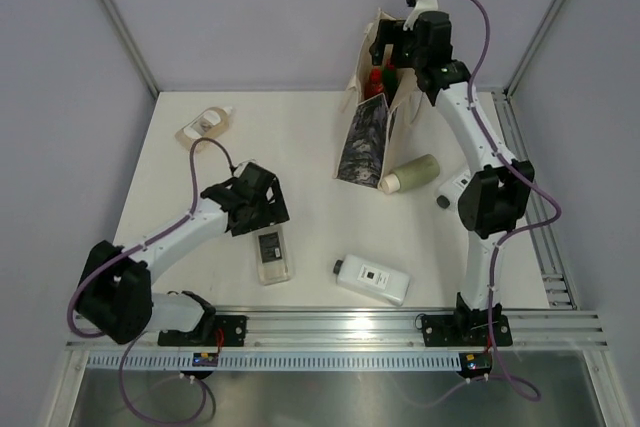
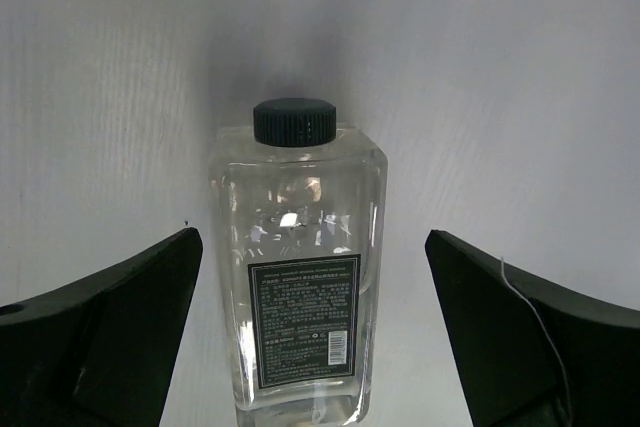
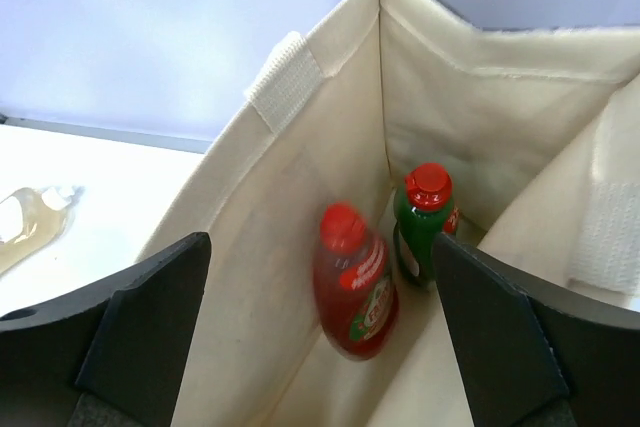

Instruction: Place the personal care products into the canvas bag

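Observation:
The cream canvas bag (image 1: 362,132) stands at the back right, its dark picture panel facing front. My right gripper (image 1: 396,50) is open over its mouth. In the right wrist view the gripper (image 3: 320,347) is empty, and below it inside the bag (image 3: 300,147) lie a blurred red bottle (image 3: 355,282) and a dark green red-capped bottle (image 3: 425,222). My left gripper (image 1: 263,215) is open just above the clear rectangular bottle (image 1: 271,254). The bottle (image 2: 300,277) lies flat between the spread fingers (image 2: 120,327), untouched. A second flat white bottle is partly hidden by the right arm.
A pale green cylinder (image 1: 410,174) lies by the bag's front corner. A flat white bottle (image 1: 371,280) lies near the front edge. A peach translucent bottle (image 1: 206,125) lies at the back left and shows in the right wrist view (image 3: 30,222). The second white bottle's dark cap shows by the right arm.

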Robot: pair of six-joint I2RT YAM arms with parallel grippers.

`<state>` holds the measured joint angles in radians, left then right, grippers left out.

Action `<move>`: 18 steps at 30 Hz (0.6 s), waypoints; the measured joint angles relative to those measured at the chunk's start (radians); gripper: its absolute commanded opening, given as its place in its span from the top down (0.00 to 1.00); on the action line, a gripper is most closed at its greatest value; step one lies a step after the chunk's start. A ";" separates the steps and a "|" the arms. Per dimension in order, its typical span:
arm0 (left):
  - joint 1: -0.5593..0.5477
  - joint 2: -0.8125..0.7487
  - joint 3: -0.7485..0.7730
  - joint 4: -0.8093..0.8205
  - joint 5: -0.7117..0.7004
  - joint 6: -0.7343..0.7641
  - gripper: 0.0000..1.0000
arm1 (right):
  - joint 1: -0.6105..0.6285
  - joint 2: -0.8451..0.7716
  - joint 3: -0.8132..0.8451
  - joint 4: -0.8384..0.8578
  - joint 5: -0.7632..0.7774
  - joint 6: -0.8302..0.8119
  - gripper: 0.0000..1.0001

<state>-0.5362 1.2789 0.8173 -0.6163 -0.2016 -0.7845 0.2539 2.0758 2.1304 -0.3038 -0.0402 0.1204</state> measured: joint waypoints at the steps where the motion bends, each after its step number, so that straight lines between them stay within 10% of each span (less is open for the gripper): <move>1: -0.014 0.047 0.029 -0.023 -0.002 0.004 0.01 | -0.007 -0.020 -0.008 -0.002 -0.017 -0.010 0.00; 12: -0.196 0.347 0.161 -0.158 -0.106 0.002 0.07 | -0.130 -0.283 -0.114 -0.135 -0.459 -0.222 0.01; 18: -0.214 0.382 0.183 -0.147 -0.145 0.003 0.74 | -0.134 -0.451 -0.288 -0.230 -0.700 -0.368 0.00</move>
<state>-0.7502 1.6611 1.0008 -0.7631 -0.3462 -0.7818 0.1204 1.6245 1.8423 -0.5335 -0.7406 -0.2474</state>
